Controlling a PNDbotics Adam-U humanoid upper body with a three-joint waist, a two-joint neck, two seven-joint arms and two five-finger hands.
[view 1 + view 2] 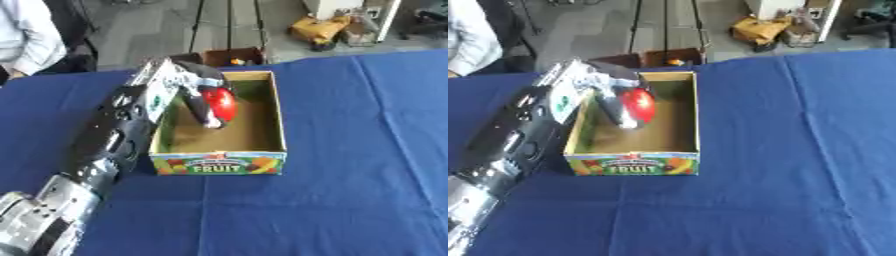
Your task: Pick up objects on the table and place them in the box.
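A cardboard box with "FRUIT" printed on its front stands on the blue table. My left arm reaches in from the lower left, and my left hand hangs over the box's inside, fingers curled round a red round object. The red object sits above the box's brown floor, held inside the walls. My right hand shows in neither view.
The blue tablecloth covers the table on all sides of the box. A small brown crate stands just behind the table's far edge. A person in a light top sits at the far left.
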